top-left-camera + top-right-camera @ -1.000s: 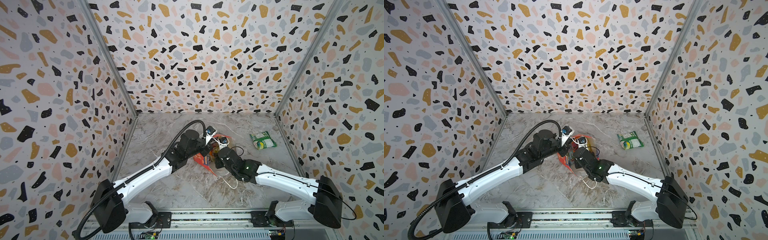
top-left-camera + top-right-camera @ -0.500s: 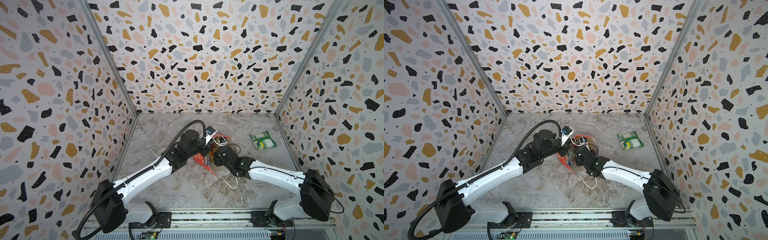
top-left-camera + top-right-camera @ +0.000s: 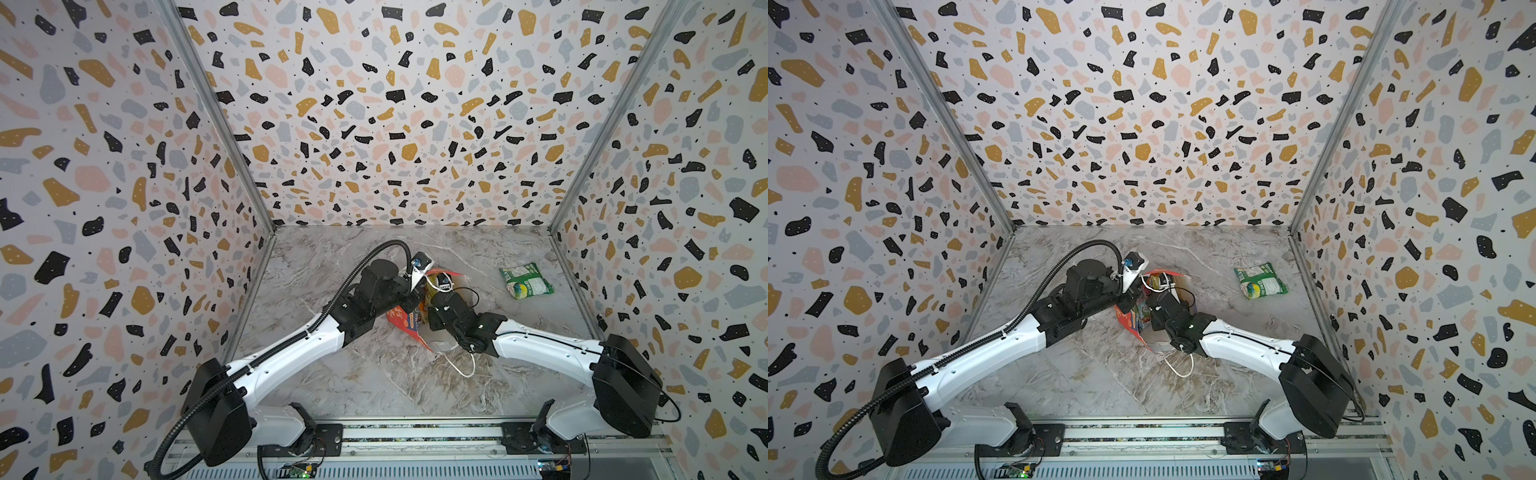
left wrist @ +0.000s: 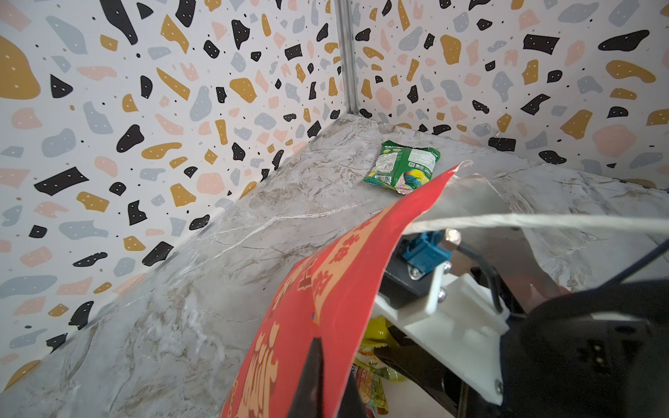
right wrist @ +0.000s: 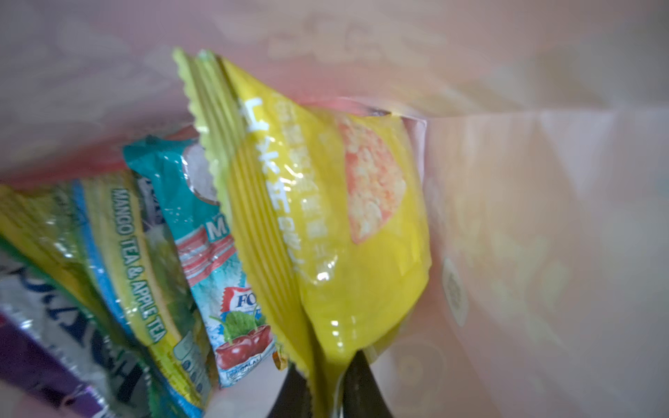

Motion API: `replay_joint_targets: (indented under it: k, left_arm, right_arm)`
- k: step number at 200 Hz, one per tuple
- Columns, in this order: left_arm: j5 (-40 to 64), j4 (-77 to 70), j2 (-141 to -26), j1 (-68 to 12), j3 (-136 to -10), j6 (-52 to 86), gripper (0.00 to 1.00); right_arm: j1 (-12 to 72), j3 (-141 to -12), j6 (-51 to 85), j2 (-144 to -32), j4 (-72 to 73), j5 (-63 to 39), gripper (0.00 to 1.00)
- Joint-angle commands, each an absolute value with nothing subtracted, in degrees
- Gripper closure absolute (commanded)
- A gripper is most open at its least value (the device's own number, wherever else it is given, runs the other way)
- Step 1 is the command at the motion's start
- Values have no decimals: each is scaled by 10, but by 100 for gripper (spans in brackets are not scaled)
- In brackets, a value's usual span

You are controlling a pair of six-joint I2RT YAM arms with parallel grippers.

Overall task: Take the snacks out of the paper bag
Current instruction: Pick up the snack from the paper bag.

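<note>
There is one red paper gift bag with gold characters. Four flat glossy packets show inside it:
- one yellow packet between the right claw's fingers
- one teal cherry packet beside the yellow one
- one green-yellow mango-tea packet
- one purple-and-silver packet, farthest from the claw and partly cut off

One green packet lies on the marble surface, well apart from the claw.

Red paper bag with snacks inside, one green packet apart

White-shelled left arm and right arm, black joints; ribbed black cable hose; white plastic wrist bracket, blue connector, silver screws; black pointed right tool.
</note>
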State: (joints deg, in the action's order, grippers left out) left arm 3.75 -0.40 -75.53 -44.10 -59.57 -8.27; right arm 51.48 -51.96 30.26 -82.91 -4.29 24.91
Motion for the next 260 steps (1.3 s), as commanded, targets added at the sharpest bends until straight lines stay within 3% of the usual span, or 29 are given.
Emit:
replay_joint_targets:
  k: [1, 75, 162, 260]
  left_arm:
    - [47, -44, -738, -446, -592, -87, 100]
    - [34, -45, -740, -446, -593, -84, 100]
    - [13, -51, -730, -446, -587, -80, 100]
    - [2, -57, -728, -446, -584, -76, 100]
  right_arm:
    - [516, -529, 296, -799, -54, 240, 89]
    - [543, -534, 250, -745, -89, 205, 99]
    - [567, -480, 183, -631, -112, 177, 99]
    - [576, -441, 106, -480, -142, 59, 100]
